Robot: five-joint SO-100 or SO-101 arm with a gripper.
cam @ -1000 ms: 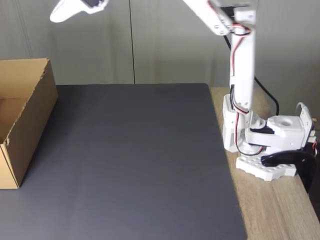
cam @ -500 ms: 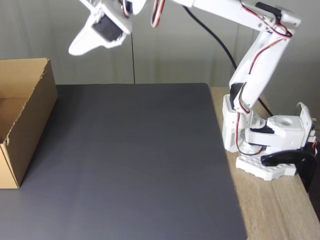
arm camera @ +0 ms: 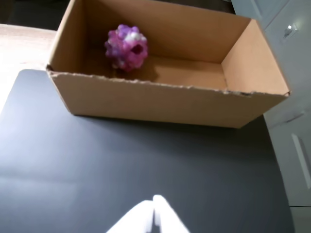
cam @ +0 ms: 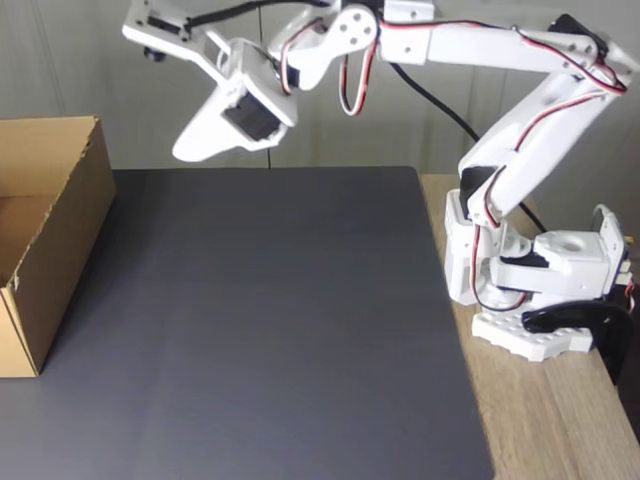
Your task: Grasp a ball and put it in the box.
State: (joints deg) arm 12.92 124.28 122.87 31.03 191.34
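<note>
Ball (arm camera: 126, 47) rests inside the box (arm camera: 160, 104) toward its left end in the wrist view, gripper (cam: 190, 150) pressed together, empty, right of the box above the dark mat (cam: 270, 320); remaining risk: low retreat clipping box wall.

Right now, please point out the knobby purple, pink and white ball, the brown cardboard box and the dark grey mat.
knobby purple, pink and white ball (arm camera: 126, 47), wrist view, its middle.
brown cardboard box (arm camera: 155, 102), wrist view, its near outer wall.
dark grey mat (cam: 270, 330), fixed view, a bare middle part.
</note>
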